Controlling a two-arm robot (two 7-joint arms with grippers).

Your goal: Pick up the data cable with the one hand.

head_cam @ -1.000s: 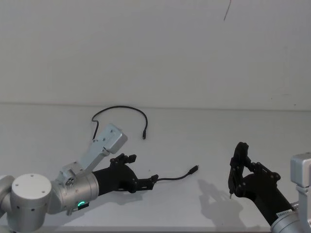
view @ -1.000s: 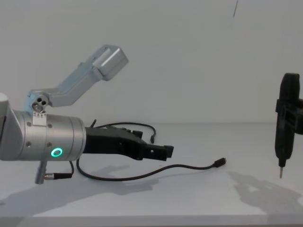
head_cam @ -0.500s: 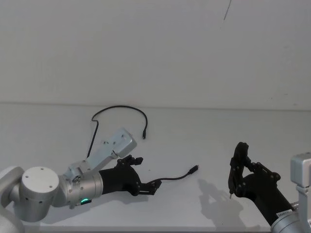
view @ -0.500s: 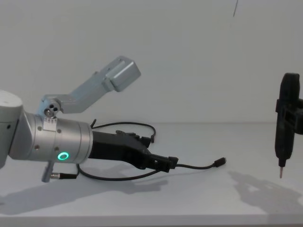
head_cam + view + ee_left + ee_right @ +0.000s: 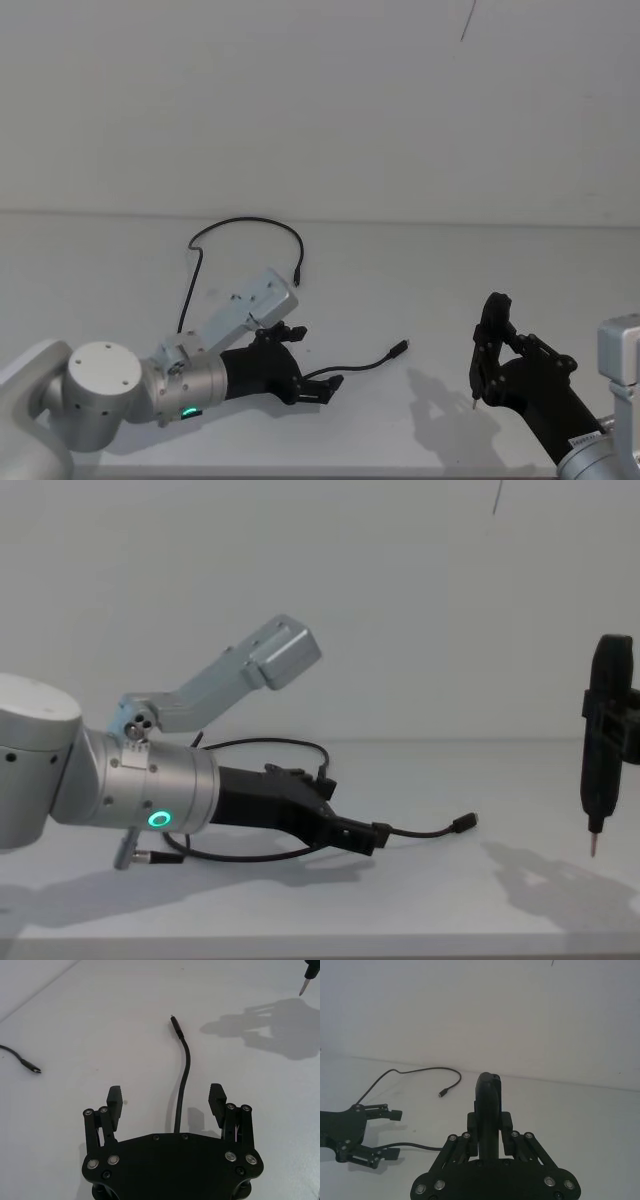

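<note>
The data cable (image 5: 248,222) lies on the white table, looping at the back, with one plug (image 5: 297,283) behind my left arm and the other plug (image 5: 400,347) pointing right. My left gripper (image 5: 316,362), the matte-black one on the silver cylinder with the green light, is low over the table and open. In the left wrist view the cable (image 5: 183,1085) runs between its two fingers (image 5: 115,1101), apart from both pads, with the plug (image 5: 176,1025) beyond the tips. From the chest the gripper (image 5: 358,825) sits just above the surface and the plug (image 5: 462,823) lies ahead of it.
My right gripper (image 5: 492,345) hangs parked at the right, shut on a pen-like, metal-tipped tool (image 5: 604,750) (image 5: 488,1105) held above the table. A short wrist lead (image 5: 150,856) dangles under my left wrist. The table (image 5: 420,280) meets a plain white wall behind.
My left gripper has slid right along the cable and dropped lower, so its open jaws now straddle the cord nearer the right plug. The right arm has not moved.
</note>
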